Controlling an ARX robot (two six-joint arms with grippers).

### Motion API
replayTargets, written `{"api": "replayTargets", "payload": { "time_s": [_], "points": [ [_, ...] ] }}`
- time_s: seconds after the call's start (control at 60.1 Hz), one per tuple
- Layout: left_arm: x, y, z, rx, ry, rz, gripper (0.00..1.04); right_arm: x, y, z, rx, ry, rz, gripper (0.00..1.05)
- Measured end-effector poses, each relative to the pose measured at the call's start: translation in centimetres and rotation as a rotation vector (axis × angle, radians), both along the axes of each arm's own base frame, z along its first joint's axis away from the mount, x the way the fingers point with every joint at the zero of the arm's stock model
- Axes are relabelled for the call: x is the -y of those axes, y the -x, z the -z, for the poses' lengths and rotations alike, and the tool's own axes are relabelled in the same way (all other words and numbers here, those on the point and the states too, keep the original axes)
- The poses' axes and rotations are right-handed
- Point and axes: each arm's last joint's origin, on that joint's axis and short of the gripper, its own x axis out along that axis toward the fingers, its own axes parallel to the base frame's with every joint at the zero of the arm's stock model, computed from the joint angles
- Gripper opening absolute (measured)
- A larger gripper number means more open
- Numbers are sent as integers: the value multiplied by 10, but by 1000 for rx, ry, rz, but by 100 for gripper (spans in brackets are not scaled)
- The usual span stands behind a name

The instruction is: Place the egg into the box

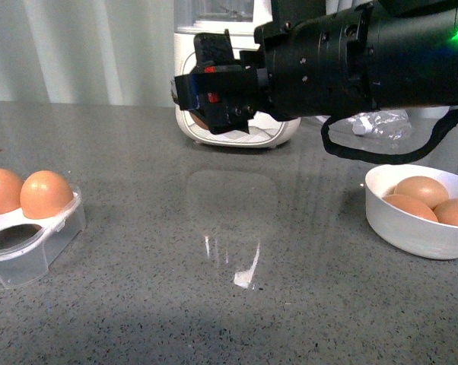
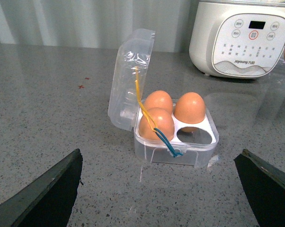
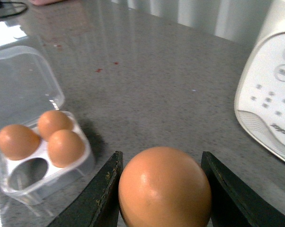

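While the right fingers [image 3: 102,198] pinch the egg [image 3: 164,187] by its two sides, it hangs above the grey worktop [image 1: 138,304], well apart from the box [image 1: 31,243]. Seen from the front, the right arm reaches in from the side far from the box. The fingers and egg show in front of a white cooker [image 1: 236,133] that stands further back on the worktop than the box.

The box rests on the worktop with its lid [image 2: 130,80] swung up and open. Three other eggs [image 2: 159,101] fill three of its four cups. The fourth cup [image 2: 194,136] (the one at the box's front corner, away from the lid hinge) is unfilled. A yellow and blue cord [image 2: 154,127] trails from the lid down over the box's front wall.

The left fingers [image 2: 52,194] are spread wide with nothing between them, near the box and facing its front wall.

Far from the box, beyond the held egg, a white bowl [image 1: 411,232] holds three more eggs [image 1: 419,190].
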Motion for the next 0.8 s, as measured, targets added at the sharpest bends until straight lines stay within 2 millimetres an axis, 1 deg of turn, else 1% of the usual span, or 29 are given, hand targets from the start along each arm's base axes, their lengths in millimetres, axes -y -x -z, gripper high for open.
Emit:
{"api": "replayTargets", "payload": {
  "time_s": [0.117, 0.233, 0.483, 0.583, 0.666, 0.799],
  "points": [
    [0, 0, 0, 0, 0, 0, 98, -6, 2, -6, -12, -35, -81, 43],
    [0, 0, 0, 0, 0, 0, 98, -11, -1, -10, -34, -71, -143, 43],
    [0, 0, 0, 0, 0, 0, 98, -27, -7, -3, -91, -98, -240, 43],
    [0, 0, 0, 0, 0, 0, 98, -37, -5, 0, -102, -95, -274, 43],
    [0, 0, 0, 0, 0, 0, 98, -54, -3, 3, -111, -88, -322, 43],
    [0, 0, 0, 0, 0, 0, 98, -73, -4, 6, -118, -80, -358, 43]
  ]
}}
